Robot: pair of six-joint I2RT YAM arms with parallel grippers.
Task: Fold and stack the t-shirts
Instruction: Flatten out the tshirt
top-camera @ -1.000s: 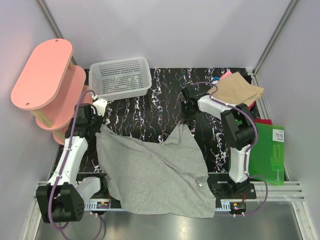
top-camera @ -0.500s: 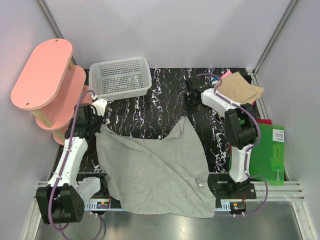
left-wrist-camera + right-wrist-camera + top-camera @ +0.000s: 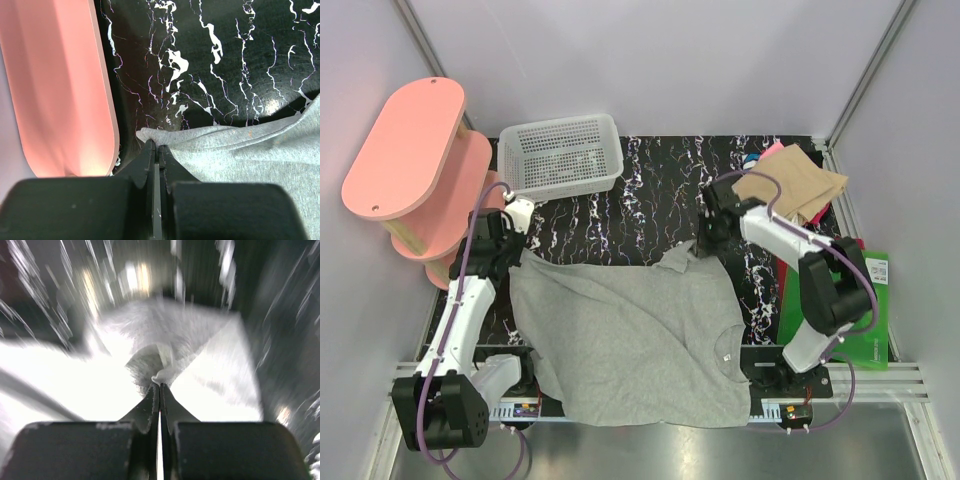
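A big grey t-shirt (image 3: 620, 340) lies spread out on the black table (image 3: 650, 195) with white streaks. It fills the near part of the table between the 2 arms. Its near edge hangs over the front edge of the table. Its neck hole, with a small white tag, is close to the base of the right arm.

The left gripper (image 3: 156, 151) is clamped tight on the far left corner of the grey t-shirt. That corner is just beside the pink shelf (image 3: 410, 150). The cloth runs from the fingers off to the right.

The right gripper (image 3: 706, 243) is clamped tight on the far right corner of the same shirt. A small fold of grey cloth sticks up between its 2 fingers. The view from that wrist is blurry, but the pinch shows.

A tan t-shirt (image 3: 798, 180) lies folded at the far right corner of the table, well apart from the grey one. A bit of pink cloth (image 3: 772, 150) and blue cloth (image 3: 750, 160) peek out from under it.

A white basket (image 3: 563, 152) with small holes sits at the far left of the table. A flat green board (image 3: 868, 310) lies by the right edge.
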